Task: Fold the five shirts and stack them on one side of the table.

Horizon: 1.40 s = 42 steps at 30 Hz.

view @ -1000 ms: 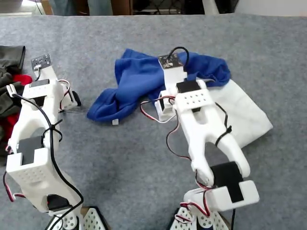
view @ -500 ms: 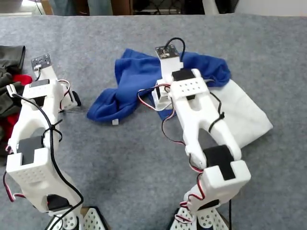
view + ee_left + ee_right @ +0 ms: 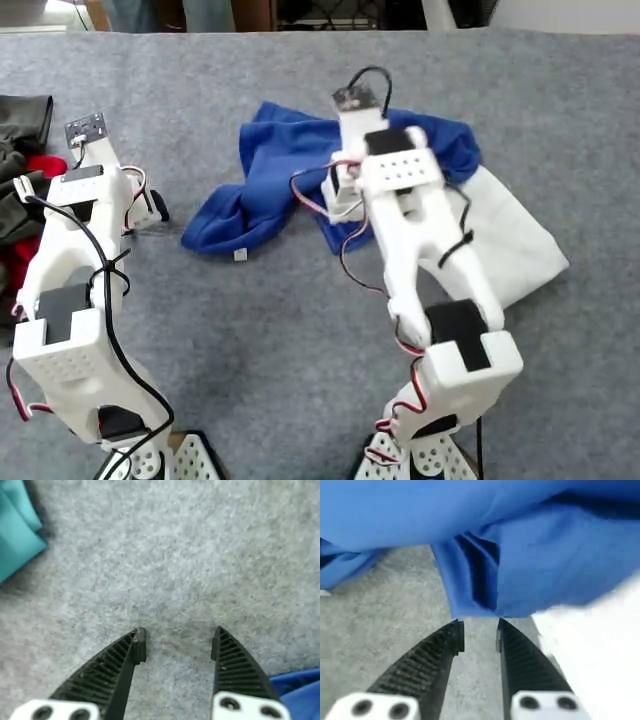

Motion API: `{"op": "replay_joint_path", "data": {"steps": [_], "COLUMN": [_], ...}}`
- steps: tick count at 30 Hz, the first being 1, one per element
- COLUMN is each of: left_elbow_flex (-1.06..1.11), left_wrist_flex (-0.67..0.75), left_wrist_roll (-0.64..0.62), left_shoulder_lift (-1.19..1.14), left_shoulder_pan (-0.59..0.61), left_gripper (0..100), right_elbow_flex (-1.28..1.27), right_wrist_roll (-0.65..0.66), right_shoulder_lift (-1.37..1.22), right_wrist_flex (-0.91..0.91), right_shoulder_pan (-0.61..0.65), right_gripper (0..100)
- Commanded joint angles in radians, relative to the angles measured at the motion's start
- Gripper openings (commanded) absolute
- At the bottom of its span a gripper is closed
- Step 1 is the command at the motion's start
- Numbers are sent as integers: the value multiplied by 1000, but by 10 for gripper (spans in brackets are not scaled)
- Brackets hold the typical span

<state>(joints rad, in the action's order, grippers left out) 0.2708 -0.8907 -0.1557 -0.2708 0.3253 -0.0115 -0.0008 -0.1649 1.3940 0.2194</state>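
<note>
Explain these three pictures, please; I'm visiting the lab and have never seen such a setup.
Two white robot arms stand at a grey felt-covered table. One picture looks down from above; the other two come from a camera on each arm's wrist, looking along its black jaws. The left arm has its jaws open over bare felt. The right arm hangs over a crumpled blue shirt, jaws slightly apart at its edge, holding nothing. A white shirt lies beside it, touching. Dark and red clothes sit at the left edge.

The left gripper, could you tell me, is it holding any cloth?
No, the left gripper is open, with only the grey table cover in its gap.
</note>
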Motion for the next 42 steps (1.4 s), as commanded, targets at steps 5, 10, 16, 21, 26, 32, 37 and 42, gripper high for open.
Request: {"op": "replay_joint_path", "data": {"steps": [5, 10, 16, 21, 26, 32, 37, 42], "left_elbow_flex": [-12, -10, -12, -8, -10, -10, -10, -12], "left_wrist_flex": [14, 14, 14, 14, 14, 14, 14, 14], "left_wrist_roll": [0, 0, 0, 2, 2, 2, 2, 2], "left_shoulder_lift": [49, 49, 49, 49, 49, 49, 49, 49], "left_shoulder_pan": [4, 4, 4, -10, -10, -10, -10, -10], "left_gripper": [231, 231, 231, 231, 231, 231, 231, 231], "right_elbow_flex": [119, 47, 28, 22, 27, 28, 22, 21], "right_wrist_roll": [48, 57, 77, 78, 117, 161, 161, 157], "right_shoulder_lift": [64, -2, -116, -151, -183, -188, -194, -196], "right_wrist_flex": [153, 37, 3, -18, -58, -61, -94, -95], "right_shoulder_pan": [41, 44, 46, 31, -34, -75, -71, -29], "right_gripper": [116, 116, 116, 116, 116, 116, 116, 116]}}
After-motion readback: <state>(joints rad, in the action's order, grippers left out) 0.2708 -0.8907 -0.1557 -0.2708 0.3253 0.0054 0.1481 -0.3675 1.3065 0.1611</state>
